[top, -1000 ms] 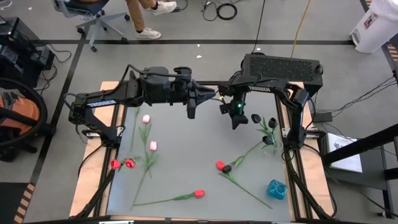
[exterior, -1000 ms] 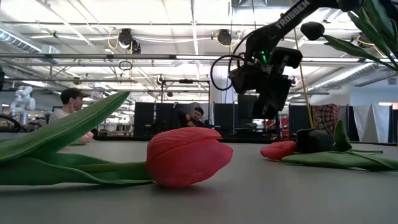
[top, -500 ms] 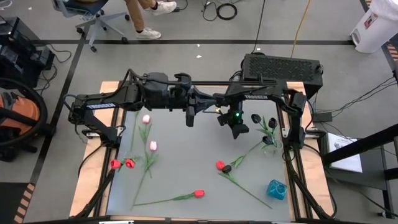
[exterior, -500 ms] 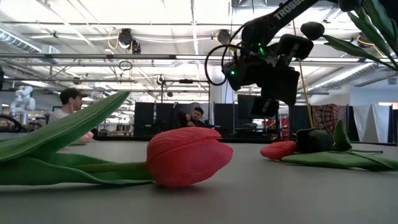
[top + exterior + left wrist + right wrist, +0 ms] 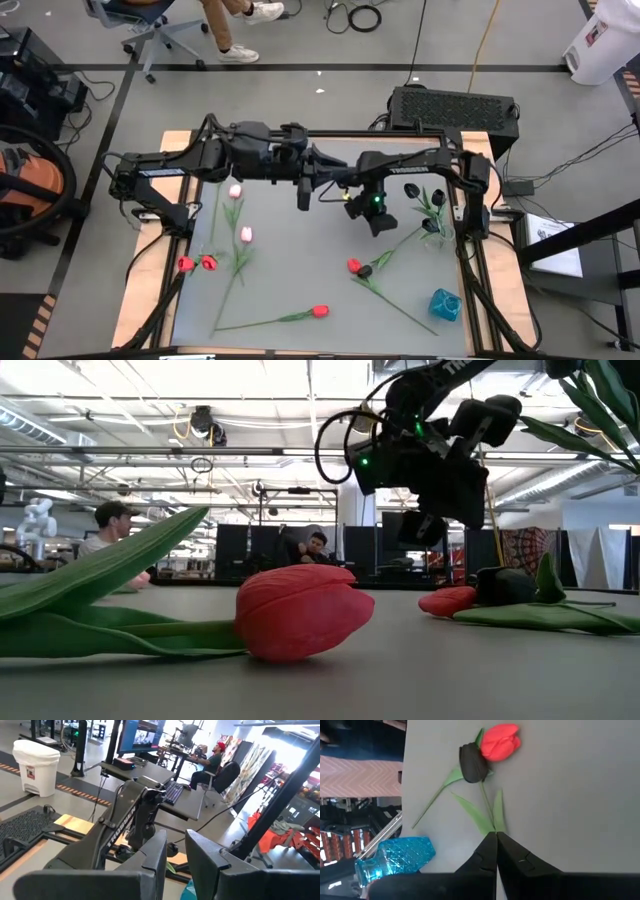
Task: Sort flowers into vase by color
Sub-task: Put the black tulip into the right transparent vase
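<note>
Several tulips [image 5: 319, 311] on grey table [image 5: 300, 270]; right gripper [image 5: 380, 222] jaws closed, empty; left's slightly apart.

A grey worktop [image 5: 300, 270] carries scattered tulips: two pink [image 5: 246, 234], four red [image 5: 319, 311] and several black [image 5: 365, 271]. A blue glass vase [image 5: 445, 304] lies near its right corner.

Bright, even overhead light from ceiling fixtures [image 5: 150, 380] casts soft shadows on the table [image 5: 300, 270]; the nearest red tulip [image 5: 300, 610] appears slightly soft-focused.
</note>
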Robot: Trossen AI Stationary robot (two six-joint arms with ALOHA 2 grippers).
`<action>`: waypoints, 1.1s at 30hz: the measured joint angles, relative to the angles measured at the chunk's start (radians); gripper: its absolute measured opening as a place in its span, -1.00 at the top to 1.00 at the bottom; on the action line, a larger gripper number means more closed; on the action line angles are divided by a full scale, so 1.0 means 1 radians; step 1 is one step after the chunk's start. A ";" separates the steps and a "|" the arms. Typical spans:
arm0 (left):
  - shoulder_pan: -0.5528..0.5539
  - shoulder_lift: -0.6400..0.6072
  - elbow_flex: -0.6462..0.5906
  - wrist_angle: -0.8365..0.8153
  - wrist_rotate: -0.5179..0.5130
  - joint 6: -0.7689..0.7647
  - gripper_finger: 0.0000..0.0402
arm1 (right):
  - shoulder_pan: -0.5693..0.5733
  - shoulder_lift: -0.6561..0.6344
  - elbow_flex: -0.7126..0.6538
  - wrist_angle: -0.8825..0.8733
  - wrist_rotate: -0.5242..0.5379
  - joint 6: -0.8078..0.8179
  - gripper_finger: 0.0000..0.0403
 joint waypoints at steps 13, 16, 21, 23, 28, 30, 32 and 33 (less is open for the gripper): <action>-0.005 0.000 0.000 -0.141 -0.020 0.021 0.61 | 0.093 0.000 0.000 0.058 0.107 0.048 1.00; -0.005 0.000 0.000 -0.247 -0.069 0.054 0.61 | 0.099 0.000 0.000 0.072 0.114 0.064 1.00; -0.004 0.000 0.000 -0.394 -0.114 0.088 0.61 | 0.098 0.000 0.000 0.072 0.135 0.070 1.00; -0.004 0.000 0.000 -0.435 -0.122 0.089 0.61 | 0.100 0.000 0.000 0.072 0.135 0.070 1.00; -0.006 0.000 0.000 -0.475 -0.124 0.082 0.61 | 0.113 0.000 0.000 0.085 0.178 0.070 1.00; -0.012 0.000 0.000 -0.475 -0.124 0.080 0.61 | 0.119 0.000 0.000 0.086 0.199 0.068 1.00; -0.015 0.000 0.000 -0.476 -0.124 0.080 0.61 | 0.126 0.000 0.000 0.087 0.205 0.065 1.00; -0.017 0.000 0.000 -0.476 -0.122 0.079 0.61 | 0.130 0.000 0.000 0.087 0.205 0.059 1.00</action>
